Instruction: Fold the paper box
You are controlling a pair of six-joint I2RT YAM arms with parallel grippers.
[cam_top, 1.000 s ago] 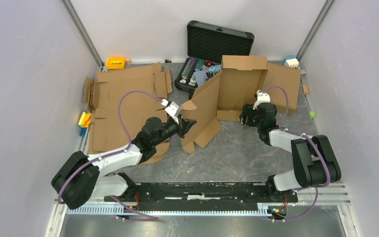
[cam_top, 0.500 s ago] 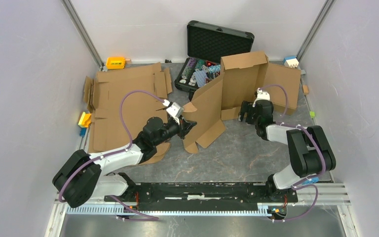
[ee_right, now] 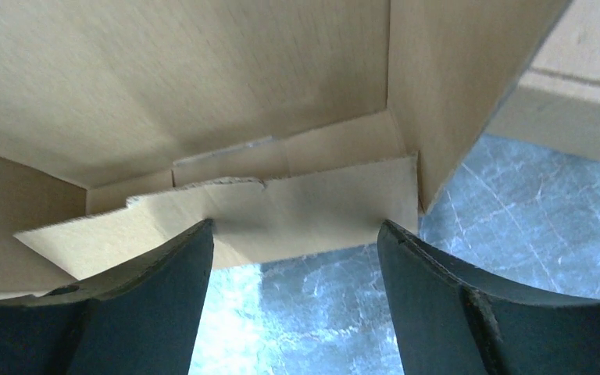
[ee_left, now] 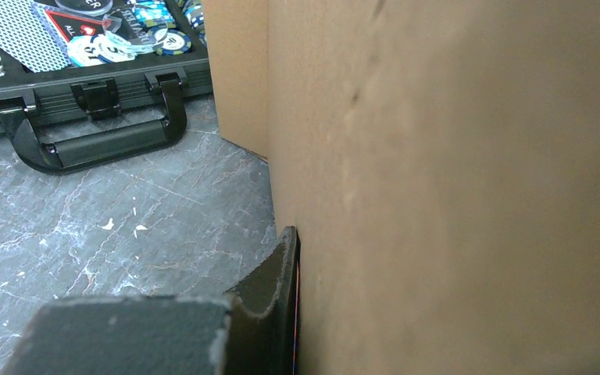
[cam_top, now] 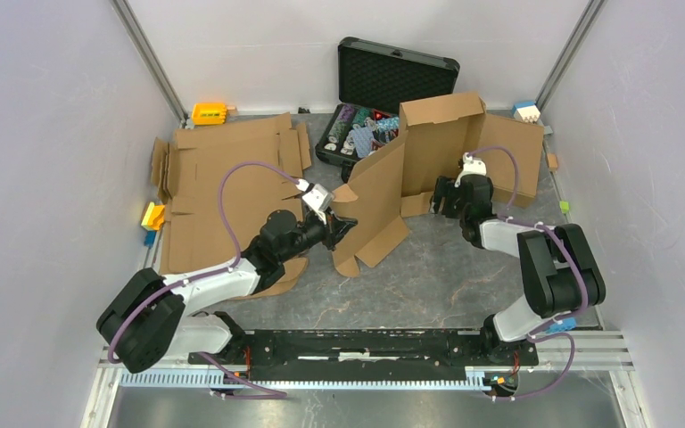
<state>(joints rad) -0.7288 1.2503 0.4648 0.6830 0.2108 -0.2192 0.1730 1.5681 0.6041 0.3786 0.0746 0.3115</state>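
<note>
The paper box (cam_top: 428, 152) is brown cardboard, partly raised, standing mid-table in front of the black case. Its left panel (cam_top: 370, 201) slants toward my left gripper (cam_top: 346, 228), which is shut on that panel's edge. In the left wrist view one finger (ee_left: 277, 312) presses flat against the cardboard (ee_left: 453, 187); the other finger is hidden behind it. My right gripper (cam_top: 441, 198) is open at the box's low front flap. In the right wrist view that flap (ee_right: 305, 207) lies at the tips of the two spread fingers (ee_right: 148, 305), with the upright panels behind it.
An open black case (cam_top: 383, 89) with colourful chips stands behind the box. Flat cardboard sheets (cam_top: 223, 187) lie at the left. A yellow object (cam_top: 208, 113), yellow-blue blocks (cam_top: 152, 217), a blue-white block (cam_top: 526, 111) and a small green piece (cam_top: 565, 207) sit by the walls.
My right gripper has moved away from me, in toward the box's front flap. The box's upright panels have swung slightly. The left gripper has kept its hold and barely shifted.
</note>
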